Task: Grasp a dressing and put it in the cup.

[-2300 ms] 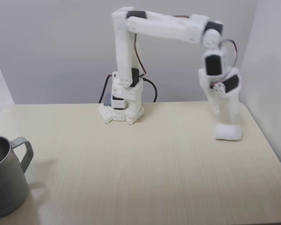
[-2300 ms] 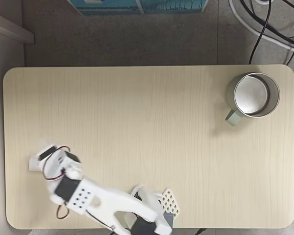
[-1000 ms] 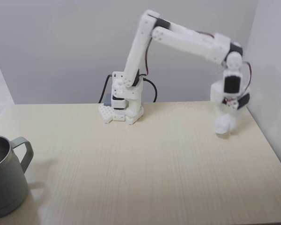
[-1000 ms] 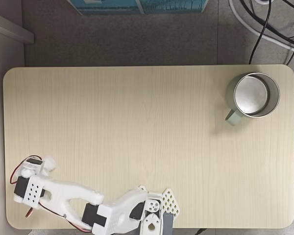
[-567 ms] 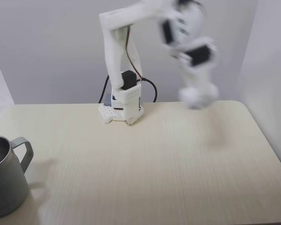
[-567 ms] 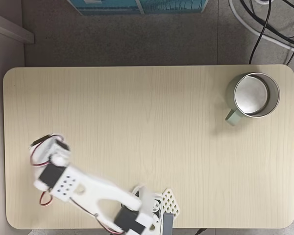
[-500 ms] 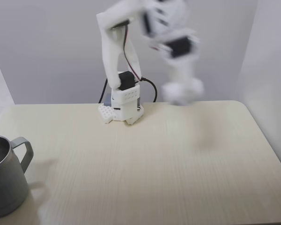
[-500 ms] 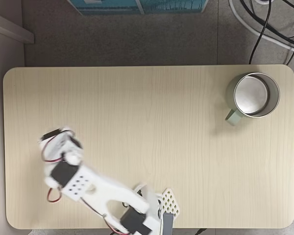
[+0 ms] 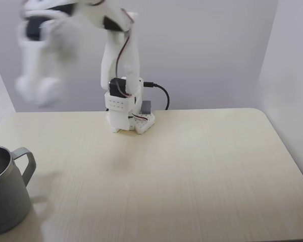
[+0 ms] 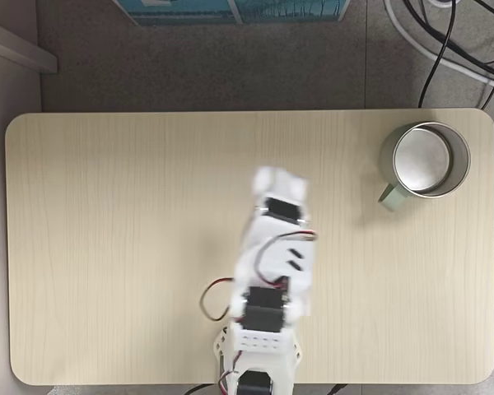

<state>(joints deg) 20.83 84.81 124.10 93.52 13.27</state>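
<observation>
Since half a second ago we have swung across the table (image 10: 107, 206); our blurred gripper (image 9: 39, 91) carries the dressing (image 10: 280, 183) aloft, well apart from the cup (image 10: 424, 160).

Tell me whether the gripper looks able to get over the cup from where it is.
Probably yes. The gripper hangs raised above mid-table, and the bare table between it and the cup holds nothing; the cup's mouth is open.

Bright, even, soft lighting in both fixed views. Heavy motion blur on the arm (image 9: 45, 45) at upper left of the side view, milder at centre of the top-down view. Faint shadow right of the mug (image 9: 7, 194) on the sharply focused tabletop (image 9: 192, 171).
</observation>
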